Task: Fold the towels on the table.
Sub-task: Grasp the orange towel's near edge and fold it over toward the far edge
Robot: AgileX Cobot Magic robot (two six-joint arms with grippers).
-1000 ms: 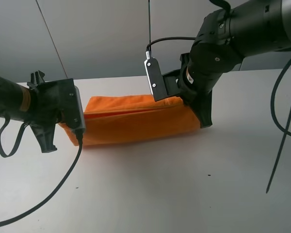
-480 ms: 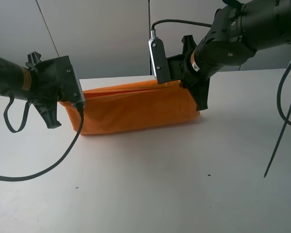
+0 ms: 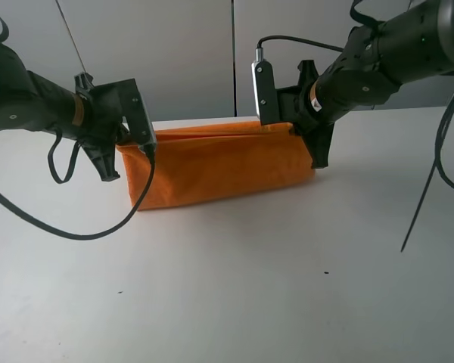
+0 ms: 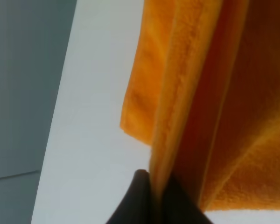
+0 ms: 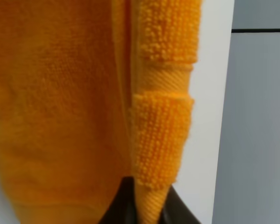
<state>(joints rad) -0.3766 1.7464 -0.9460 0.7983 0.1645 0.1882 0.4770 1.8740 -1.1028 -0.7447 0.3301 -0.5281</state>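
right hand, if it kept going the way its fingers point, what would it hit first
The right hand, shut on a corner of the towel, points down, so it would likely meet the table just below first, though depth there is unclear.

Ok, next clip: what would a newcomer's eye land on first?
The bright orange terry-cloth towel, folded double and held up as a taut band over the far part of the smooth white table. Then the black left gripper and right gripper at its upper corners, jaws shut on the cloth.
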